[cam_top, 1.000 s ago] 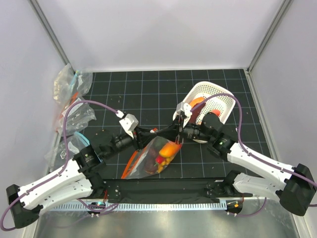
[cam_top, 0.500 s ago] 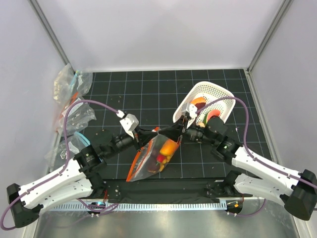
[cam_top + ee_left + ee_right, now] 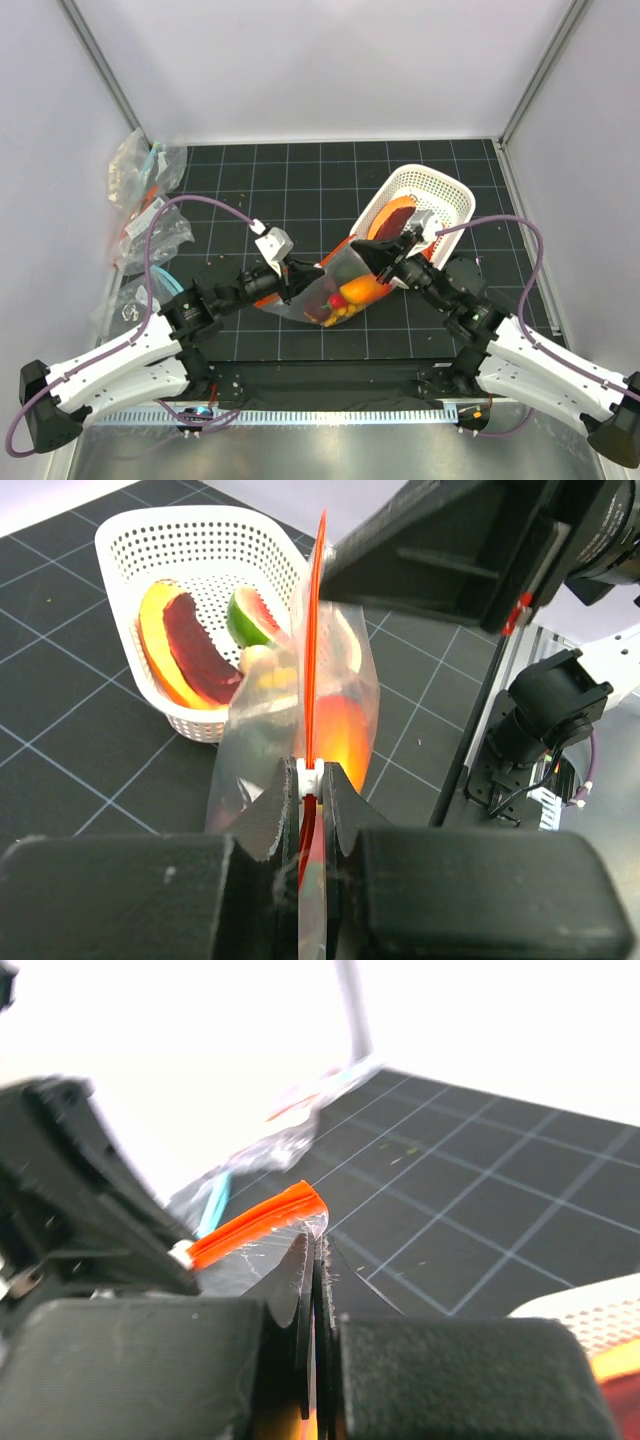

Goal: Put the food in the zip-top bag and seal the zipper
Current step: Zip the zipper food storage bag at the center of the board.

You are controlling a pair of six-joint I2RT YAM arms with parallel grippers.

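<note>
zip-top bag (image 3: pixel 333 274) seemingly touches basket (image 3: pixel 441 181); right tool (image 3: pixel 368 250) hides its corner.

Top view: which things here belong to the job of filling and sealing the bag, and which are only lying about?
Job: bag; zipper; food in the bag; food left in the basket; basket; left gripper, shut on the zipper's slider; right gripper, shut on the bag's corner.
Lying about: spare clear bags at the left edge.
</note>
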